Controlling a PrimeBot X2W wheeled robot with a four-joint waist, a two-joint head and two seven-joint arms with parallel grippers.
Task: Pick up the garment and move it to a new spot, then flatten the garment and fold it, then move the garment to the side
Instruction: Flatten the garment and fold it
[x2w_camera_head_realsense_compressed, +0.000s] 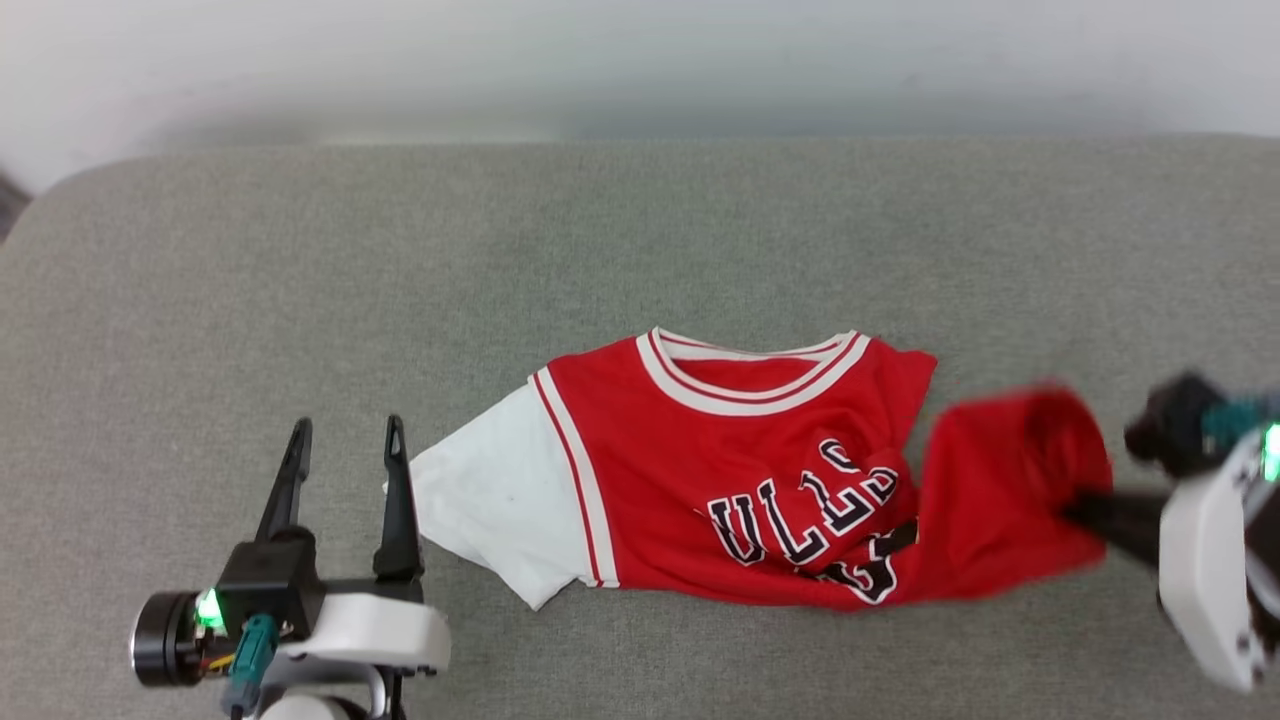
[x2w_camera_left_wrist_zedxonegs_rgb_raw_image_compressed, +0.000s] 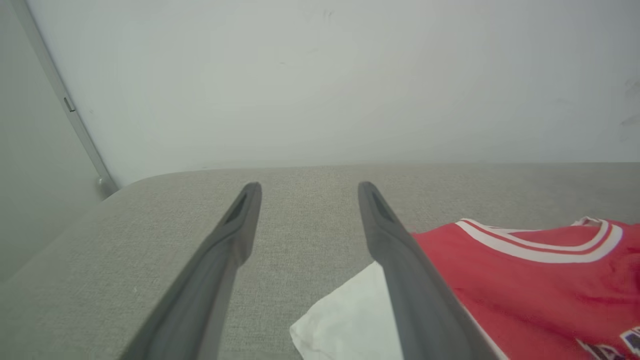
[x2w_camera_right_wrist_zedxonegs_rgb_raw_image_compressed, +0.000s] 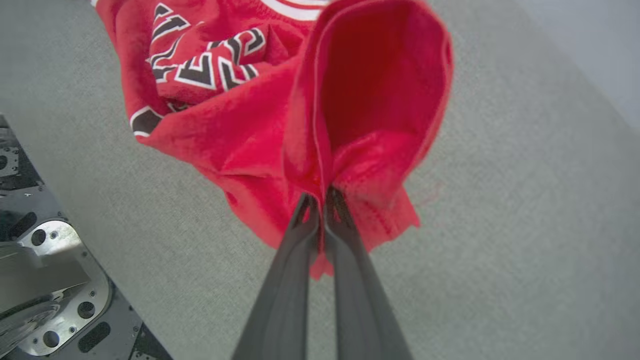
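**A:** What does the right gripper hold?

**B:** The right gripper (x2w_camera_right_wrist_zedxonegs_rgb_raw_image_compressed: 320, 197) has its two dark fingers pressed together on a red edge of the garment (x2w_camera_head_realsense_compressed: 700, 470), with the cloth pinched between the tips. That pinched part rises off the surface and gapes like a pouch. In the head view it is blurred.

**A:** And the left gripper?

**B:** The left gripper (x2w_camera_head_realsense_compressed: 345, 430) has its fingers spread wide with nothing between them. It is just beside the white sleeve (x2w_camera_head_realsense_compressed: 490, 500).

**A:** Where does the garment lie?

**B:** It lies near the middle of the grey fabric surface (x2w_camera_head_realsense_compressed: 300, 250). The striped collar (x2w_camera_head_realsense_compressed: 750, 385) is toward the pale wall (x2w_camera_head_realsense_compressed: 640, 60) and the sleeve is on the robot's left. The lettering (x2w_camera_head_realsense_compressed: 810, 510) is creased, and the red side is drawn toward the right gripper.
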